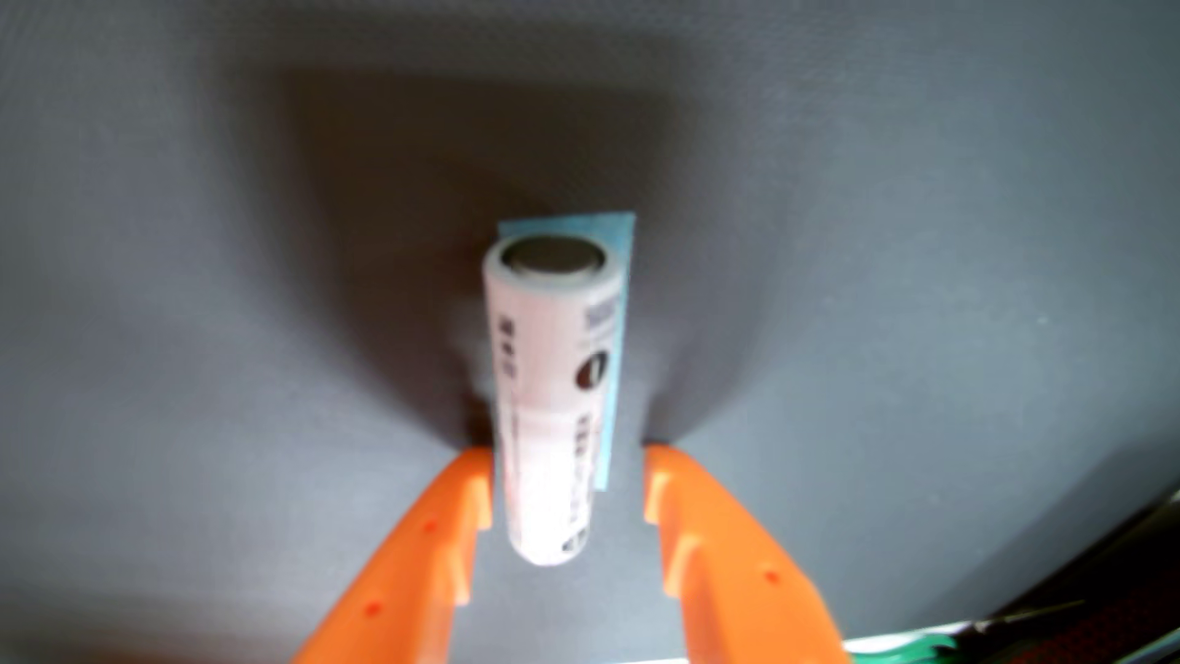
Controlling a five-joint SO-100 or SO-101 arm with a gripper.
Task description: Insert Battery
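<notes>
Between orange gripper (568, 472) tips, at 6 o'clock: battery (549, 396), jaws wide, not clamped. Risk: uneven closing rolls it toward 3 o'clock.

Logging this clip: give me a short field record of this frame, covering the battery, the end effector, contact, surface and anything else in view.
view: wrist view only, blurred
battery: white cylinder with dark print, metal end cap facing the camera
beside battery: light blue piece behind it and to its right; what it is cannot be told
end effector: orange, two fingers, open, one on each side of the battery
contact: left finger at or near the battery's side; right finger clearly apart
surface: grey mat
battery holder or slot: none identifiable
</notes>
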